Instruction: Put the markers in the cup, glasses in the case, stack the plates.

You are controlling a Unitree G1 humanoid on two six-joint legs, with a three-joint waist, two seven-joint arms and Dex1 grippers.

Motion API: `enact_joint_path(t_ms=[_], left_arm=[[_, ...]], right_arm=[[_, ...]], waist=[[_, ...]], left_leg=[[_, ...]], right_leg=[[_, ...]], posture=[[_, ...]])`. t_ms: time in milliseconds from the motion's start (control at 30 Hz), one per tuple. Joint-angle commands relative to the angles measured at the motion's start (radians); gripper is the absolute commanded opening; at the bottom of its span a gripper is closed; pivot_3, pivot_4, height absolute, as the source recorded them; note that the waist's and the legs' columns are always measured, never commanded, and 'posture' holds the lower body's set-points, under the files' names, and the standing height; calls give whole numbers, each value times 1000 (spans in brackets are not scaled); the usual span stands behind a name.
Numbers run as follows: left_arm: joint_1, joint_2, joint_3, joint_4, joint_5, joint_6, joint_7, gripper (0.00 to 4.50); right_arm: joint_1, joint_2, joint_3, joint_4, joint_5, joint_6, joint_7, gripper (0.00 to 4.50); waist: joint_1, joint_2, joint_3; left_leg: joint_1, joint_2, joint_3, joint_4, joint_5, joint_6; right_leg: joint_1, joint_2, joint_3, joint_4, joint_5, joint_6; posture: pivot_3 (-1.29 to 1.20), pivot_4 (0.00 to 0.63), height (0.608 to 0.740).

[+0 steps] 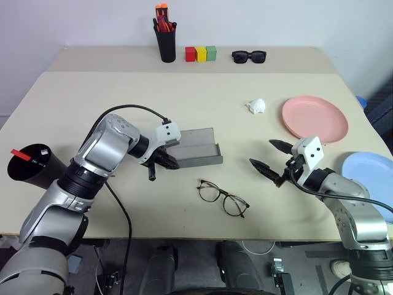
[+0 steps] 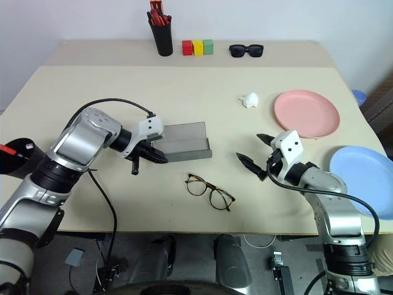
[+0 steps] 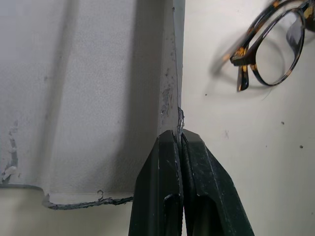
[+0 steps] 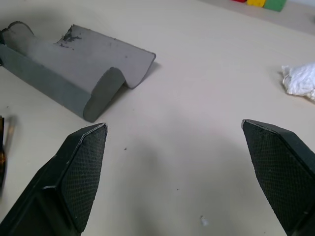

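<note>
The grey case (image 1: 198, 146) lies open at mid-table. My left gripper (image 1: 172, 163) is shut on the thin edge of its wall, and the left wrist view shows the fingers (image 3: 162, 187) pinched together on that edge. The thin dark-rimmed glasses (image 1: 223, 198) lie folded on the table just in front of the case. My right gripper (image 1: 263, 153) hovers open and empty to their right. The black cup (image 1: 34, 166) stands at the near left edge with a red-capped marker (image 1: 19, 153) poking out. The pink plate (image 1: 314, 118) and the blue plate (image 1: 371, 179) lie apart at the right.
At the back stand a black pen holder (image 1: 166, 40) with red-orange pens, three coloured blocks (image 1: 201, 53) and black sunglasses (image 1: 249, 56). A crumpled white paper (image 1: 256, 106) lies left of the pink plate. The blue plate reaches the table's right edge.
</note>
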Motion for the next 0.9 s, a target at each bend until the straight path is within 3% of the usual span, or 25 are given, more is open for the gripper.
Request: enact_joint_path(t_ms=[33,333,900], left_arm=[[-1,13,-4,4,-7,-37,21,72],[7,23,-21,41,15,-159,61,72],[21,33,-32,23,3,-184,61,72]], right_arm=[[2,-14,-20,-51,21,-7,8,4500],[18,-19,-30,-79,38,-8,23,4500],[-19,-34,-24,-181,68,118,-35,4500]], waist=[[0,0,0],[0,0,0],[0,0,0]], left_leg=[[0,0,0,0,0,0],[0,0,0,0,0,0],[0,0,0,1,0,0]], right_leg=[[0,0,0,0,0,0],[0,0,0,0,0,0],[0,0,0,1,0,0]], posture=[[0,150,740],[0,150,740],[0,150,740]])
